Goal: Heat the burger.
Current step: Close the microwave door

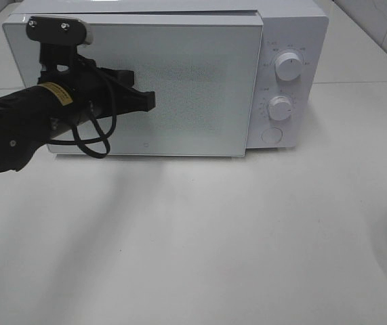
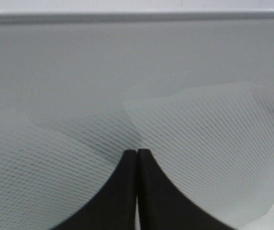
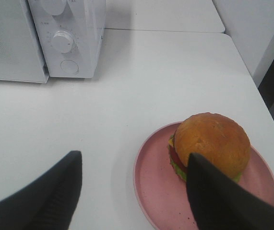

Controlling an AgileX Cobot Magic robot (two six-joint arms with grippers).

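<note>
Burger (image 3: 211, 143) sits on pink plate (image 3: 157, 191); right claw (image 3: 134, 184) gapes empty, left claw (image 2: 137, 158) closed.

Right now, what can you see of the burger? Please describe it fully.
The burger has a glossy golden-brown domed bun, with a red tomato slice, a bit of yellow cheese and green lettuce showing at its side. It sits upright on a round pink plate on the white table. The open right gripper hangs above the plate's near edge.

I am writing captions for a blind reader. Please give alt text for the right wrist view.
A burger sits on a pink plate on a white table, under the open right hand. Farther off stands a white microwave, its door slightly ajar.
</note>
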